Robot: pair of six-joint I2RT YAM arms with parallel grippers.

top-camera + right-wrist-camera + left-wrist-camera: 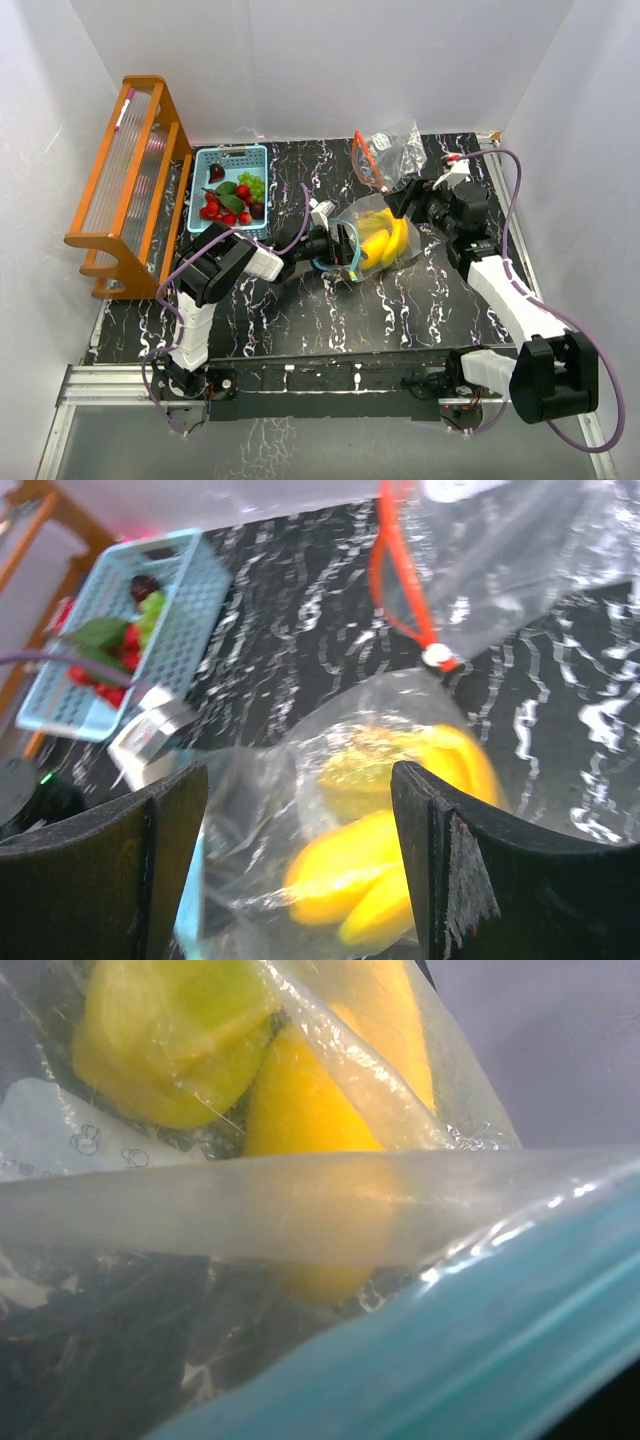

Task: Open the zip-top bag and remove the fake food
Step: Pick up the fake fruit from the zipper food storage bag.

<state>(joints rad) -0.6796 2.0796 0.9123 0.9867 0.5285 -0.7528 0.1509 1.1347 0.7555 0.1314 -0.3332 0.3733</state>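
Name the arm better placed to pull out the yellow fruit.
Left, probably. The left gripper is at the bag's blue zip edge, yellow fruit close ahead; the right gripper hovers open over the far end.

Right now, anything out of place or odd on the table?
Nothing spilled or damaged. One oddity: a second clear bag with a red zip lies crumpled near the back wall. The yellow fruit sits inside the blue-zip bag.

Bananas (383,240) in bag (365,212), right of basket (235,160)
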